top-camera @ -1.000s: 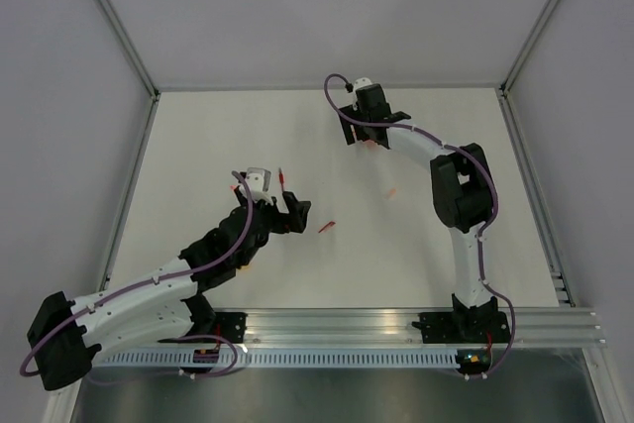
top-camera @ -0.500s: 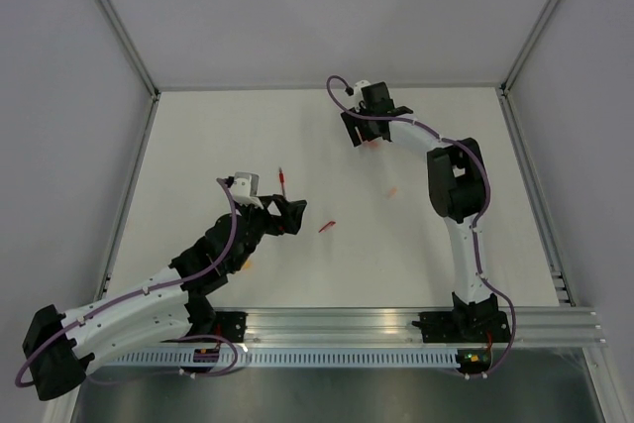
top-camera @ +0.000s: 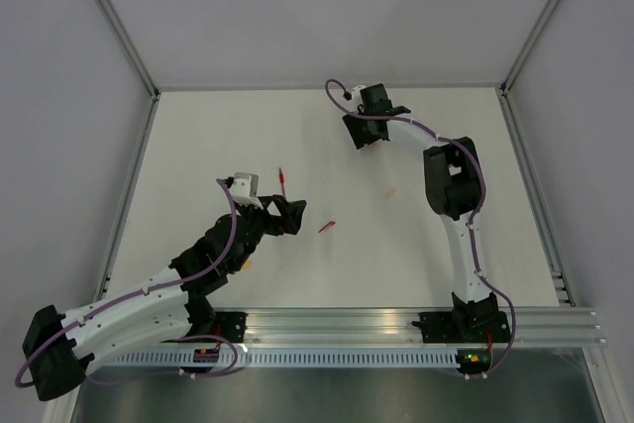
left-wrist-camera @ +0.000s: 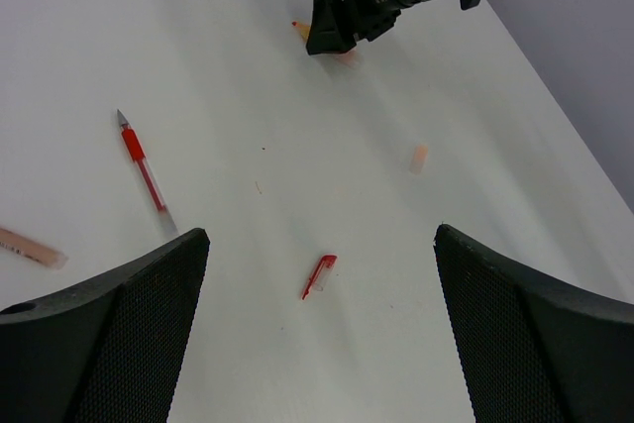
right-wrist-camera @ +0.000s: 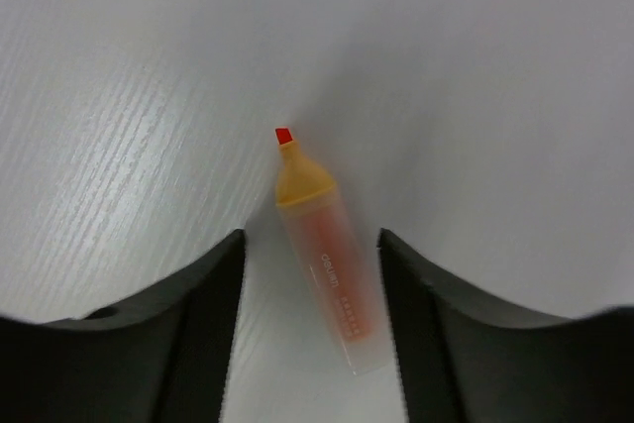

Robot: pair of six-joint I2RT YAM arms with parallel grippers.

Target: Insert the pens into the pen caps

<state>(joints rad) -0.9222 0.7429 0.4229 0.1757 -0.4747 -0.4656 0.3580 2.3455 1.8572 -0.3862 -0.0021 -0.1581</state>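
We see the white bench [top-camera: 198,136] framed by aluminium rails, with wide bare room all round the red cap [left-wrist-camera: 319,276]. That cap is a short glossy tube with a clip. Up and left of it lies the red pen [left-wrist-camera: 144,167], slim and sharp-tipped. The orange cap [left-wrist-camera: 420,158], a pale stub, sits up and right of the red cap. Farther beyond, the orange pen [right-wrist-camera: 327,264], with its frosted barrel and chisel tip, lies flat between the right gripper's [top-camera: 364,136] parted jaws, a gap either side. The left gripper [top-camera: 290,213] hangs just left of the red cap, its mesh-textured jaws spread wide and empty.
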